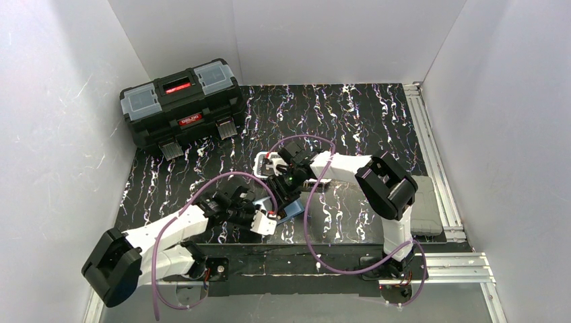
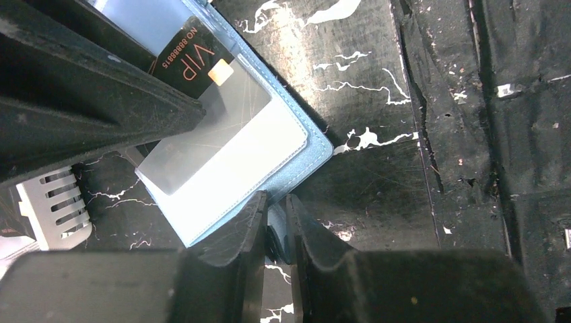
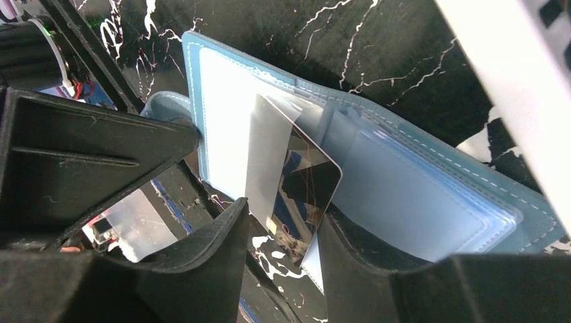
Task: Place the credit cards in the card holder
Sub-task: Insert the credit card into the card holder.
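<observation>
card holder (image 2: pixel 318 149) edge pinched by left claw (image 2: pixel 276 210); black card (image 3: pixel 313 188) between parted right claw (image 3: pixel 283 225).

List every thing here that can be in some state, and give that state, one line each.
card holder, lying open, clear sleeves showing.
black card, part way into a sleeve, one end sticking out.
left gripper, shut on the card holder's edge.
right gripper, open, the black card between its jaws.
toolbox, lid down.
</observation>
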